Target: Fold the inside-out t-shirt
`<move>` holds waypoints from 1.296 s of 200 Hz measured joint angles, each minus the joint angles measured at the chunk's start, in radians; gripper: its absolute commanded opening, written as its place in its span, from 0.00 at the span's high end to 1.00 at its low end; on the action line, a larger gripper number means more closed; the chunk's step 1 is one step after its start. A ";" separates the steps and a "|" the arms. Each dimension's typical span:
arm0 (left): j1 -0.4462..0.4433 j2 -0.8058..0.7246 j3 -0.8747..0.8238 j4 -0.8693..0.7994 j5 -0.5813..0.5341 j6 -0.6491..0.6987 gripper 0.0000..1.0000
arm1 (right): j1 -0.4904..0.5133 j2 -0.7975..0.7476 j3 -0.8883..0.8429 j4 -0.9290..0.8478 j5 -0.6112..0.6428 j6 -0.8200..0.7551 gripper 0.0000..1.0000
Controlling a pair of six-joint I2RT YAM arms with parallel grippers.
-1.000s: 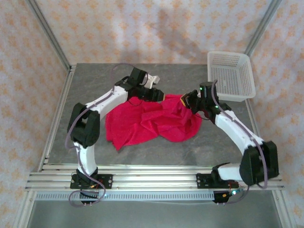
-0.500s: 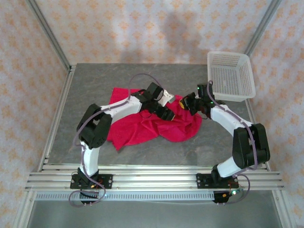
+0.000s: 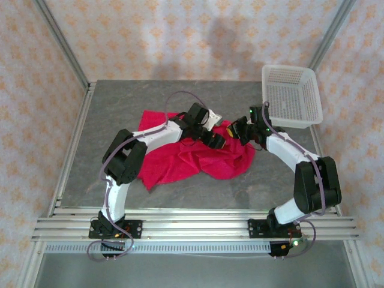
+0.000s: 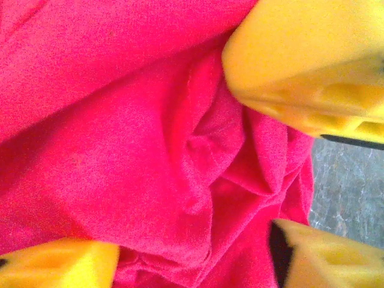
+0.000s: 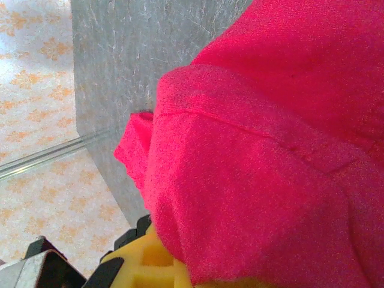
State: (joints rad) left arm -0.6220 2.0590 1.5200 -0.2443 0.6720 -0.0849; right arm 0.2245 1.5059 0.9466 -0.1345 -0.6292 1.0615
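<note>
Grey table (image 3: 114, 114) bare along left side and near strip, red t-shirt (image 3: 180, 162) heaped mid-table, white basket (image 3: 292, 96) filling far right corner, left arm (image 3: 150, 137) and right arm (image 3: 289, 151) meeting over the shirt's far right part, walls (image 3: 180, 36) on 3 sides.

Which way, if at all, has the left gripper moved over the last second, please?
Yes. The left gripper has moved rightward in the top view, across the t-shirt, closer to the white basket.

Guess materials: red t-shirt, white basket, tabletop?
t-shirt: soft knit cloth, matte; fine fuzzy weave and limp wrinkles.
basket: likely moulded plastic, white; rigid lattice walls.
tabletop: grey, mottled like stone or laminate, low sheen; can't tell which.
</note>
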 measured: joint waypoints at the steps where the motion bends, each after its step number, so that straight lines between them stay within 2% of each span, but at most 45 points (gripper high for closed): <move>1: 0.000 0.002 0.003 0.000 0.002 0.004 0.52 | 0.000 0.000 0.000 0.000 0.000 0.000 1.00; 14: 0.000 0.028 0.034 0.002 0.006 -0.002 0.64 | -0.002 -0.001 0.000 0.001 0.000 0.000 1.00; 46: 0.000 0.097 0.082 0.001 0.016 -0.003 0.70 | -0.009 -0.015 0.000 0.000 -0.001 0.000 1.00; 53: 0.000 0.105 0.082 0.001 0.018 -0.007 0.79 | -0.011 -0.020 0.000 0.000 -0.002 0.000 1.00; 63: 0.000 0.113 0.082 0.000 0.019 -0.008 1.00 | -0.015 -0.026 0.000 0.000 -0.003 0.000 1.00; 117: 0.000 0.104 0.136 -0.051 0.076 -0.016 1.00 | -0.042 -0.026 0.000 -0.027 0.020 -0.059 1.00; 137: 0.000 0.058 0.135 -0.064 0.118 -0.023 1.00 | -0.085 0.011 0.000 -0.034 0.028 -0.105 0.92; 161: 0.010 -0.013 0.124 -0.026 0.191 -0.065 1.00 | -0.156 0.080 0.020 -0.095 0.048 -0.176 0.70; 187: 0.043 -0.072 0.061 0.096 0.269 -0.151 1.00 | -0.204 0.106 0.075 -0.183 0.097 -0.261 0.63; 225: 0.082 -0.037 0.012 0.220 0.318 -0.256 1.00 | -0.160 0.011 0.085 -0.249 0.140 -0.338 0.60; 259: 0.079 0.012 -0.011 0.265 0.335 -0.301 1.00 | -0.083 -0.071 0.079 -0.254 0.144 -0.368 0.49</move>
State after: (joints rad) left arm -0.5434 2.0712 1.5093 0.0204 1.0073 -0.3859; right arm 0.1413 1.4353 1.0260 -0.3889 -0.4854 0.6933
